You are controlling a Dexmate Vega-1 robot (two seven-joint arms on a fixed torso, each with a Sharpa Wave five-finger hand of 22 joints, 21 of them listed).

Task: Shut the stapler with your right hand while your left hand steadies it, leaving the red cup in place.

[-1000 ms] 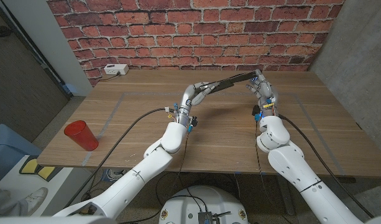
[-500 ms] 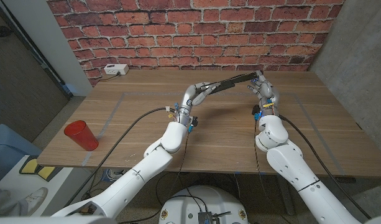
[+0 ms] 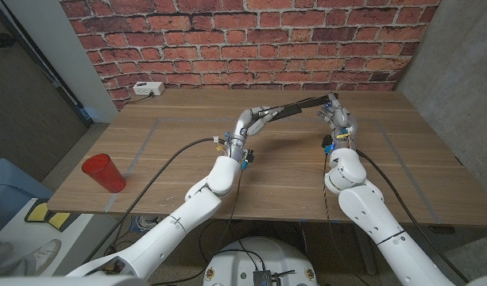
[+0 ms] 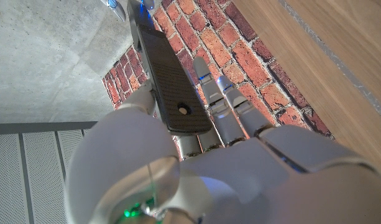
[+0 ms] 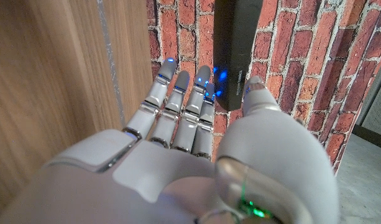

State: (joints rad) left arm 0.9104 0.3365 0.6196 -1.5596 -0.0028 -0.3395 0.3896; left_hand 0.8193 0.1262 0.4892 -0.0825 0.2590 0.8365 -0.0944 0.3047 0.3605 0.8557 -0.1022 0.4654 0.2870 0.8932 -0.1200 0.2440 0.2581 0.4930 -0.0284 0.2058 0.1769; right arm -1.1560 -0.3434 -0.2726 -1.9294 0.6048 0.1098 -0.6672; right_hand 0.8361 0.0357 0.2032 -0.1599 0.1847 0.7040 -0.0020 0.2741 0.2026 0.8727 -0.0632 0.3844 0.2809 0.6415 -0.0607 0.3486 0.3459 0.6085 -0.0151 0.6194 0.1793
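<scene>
Brick-backed table [image 3: 187,151]: stapler [image 3: 295,106], far-off red cup [image 3: 104,172].

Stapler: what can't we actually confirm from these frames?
- Stapler base and hinge: head view, covered by the left hand; too small to tell how far open.
- Right hand grip: right wrist view, stapler's end runs off the picture edge; contact with the fingers unclear.
- Red cup: contents too small to see.
</scene>
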